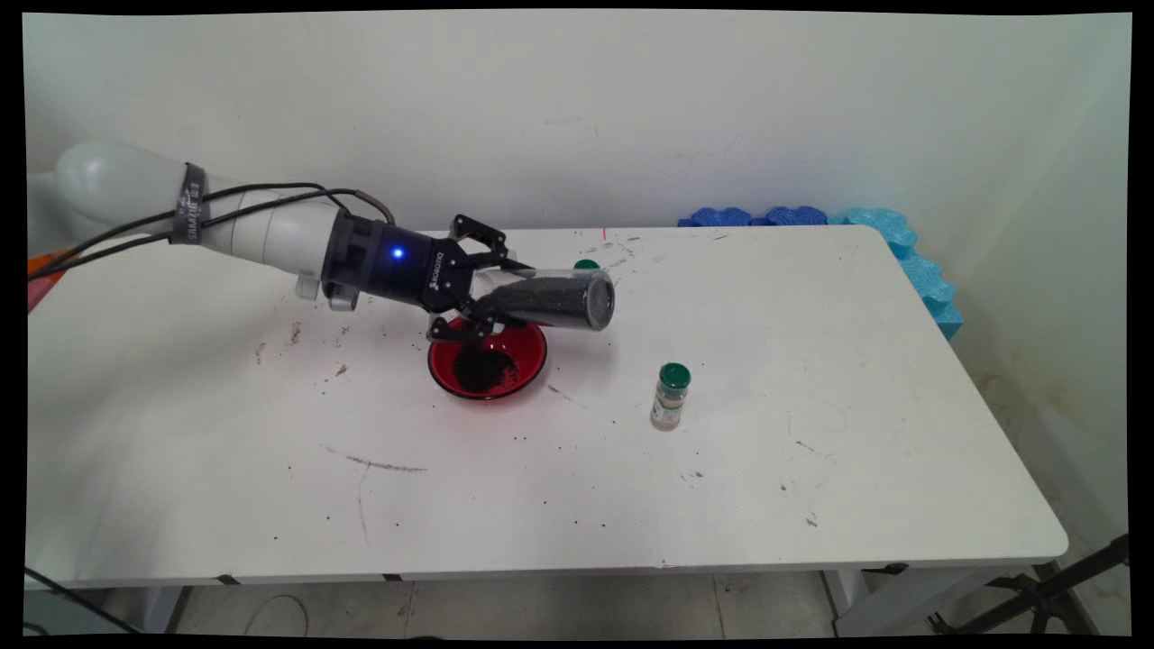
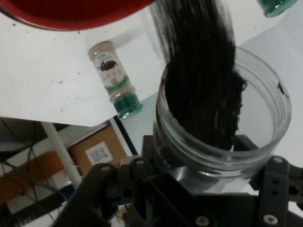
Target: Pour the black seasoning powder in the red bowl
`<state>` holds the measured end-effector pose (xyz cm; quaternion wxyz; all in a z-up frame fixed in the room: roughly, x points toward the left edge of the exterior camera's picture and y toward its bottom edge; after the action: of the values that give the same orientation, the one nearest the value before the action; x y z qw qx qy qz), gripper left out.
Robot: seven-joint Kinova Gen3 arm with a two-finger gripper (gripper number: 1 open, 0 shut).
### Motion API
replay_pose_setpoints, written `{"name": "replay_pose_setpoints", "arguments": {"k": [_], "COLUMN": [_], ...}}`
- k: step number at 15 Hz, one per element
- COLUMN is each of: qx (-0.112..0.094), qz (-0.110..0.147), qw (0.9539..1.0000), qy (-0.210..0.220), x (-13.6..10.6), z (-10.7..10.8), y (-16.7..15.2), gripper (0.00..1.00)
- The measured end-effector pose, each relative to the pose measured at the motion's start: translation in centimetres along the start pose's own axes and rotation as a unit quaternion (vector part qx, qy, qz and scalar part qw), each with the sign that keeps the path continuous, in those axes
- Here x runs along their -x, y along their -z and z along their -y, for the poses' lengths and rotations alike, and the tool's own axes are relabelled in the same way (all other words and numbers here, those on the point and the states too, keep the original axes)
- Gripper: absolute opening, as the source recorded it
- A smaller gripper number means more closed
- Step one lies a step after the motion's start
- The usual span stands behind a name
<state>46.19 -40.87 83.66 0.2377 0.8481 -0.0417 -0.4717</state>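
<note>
One gripper (image 1: 482, 293) is clamping one clear jar (image 1: 559, 299) of dark grains sideways, above one red bowl (image 1: 488, 359) mid-counter; one green-capped shaker (image 1: 670, 397) is standing nearby.

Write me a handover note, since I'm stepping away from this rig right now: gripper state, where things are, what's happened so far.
Gripper: shut on the clear jar, held on its side above the table, dark grains inside.
Red bowl: on the table under the gripper, holding a dark pile of grains.
Green-capped spice bottle: upright, right of the bowl, apart from it.
Green cap: behind the jar, mostly hidden.
Grains still fill much of the jar; loose specks lie scattered on the white table.
</note>
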Motion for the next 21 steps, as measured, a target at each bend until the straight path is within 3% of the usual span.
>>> {"name": "replay_pose_setpoints", "arguments": {"k": [6,12,17,21], "qx": [0.018,0.024,0.019,0.007], "qz": [0.008,0.013,0.016,0.019], "qw": [0.9993,0.9989,0.9997,0.9966], "qy": [0.033,0.038,-0.003,-0.080], "x": [0.24,0.39,0.54,0.75], "z": [-0.25,-0.25,-0.32,-0.45], "y": [-0.15,-0.19,-0.31,-0.35], "gripper": [0.00,0.00,0.00,0.00]}}
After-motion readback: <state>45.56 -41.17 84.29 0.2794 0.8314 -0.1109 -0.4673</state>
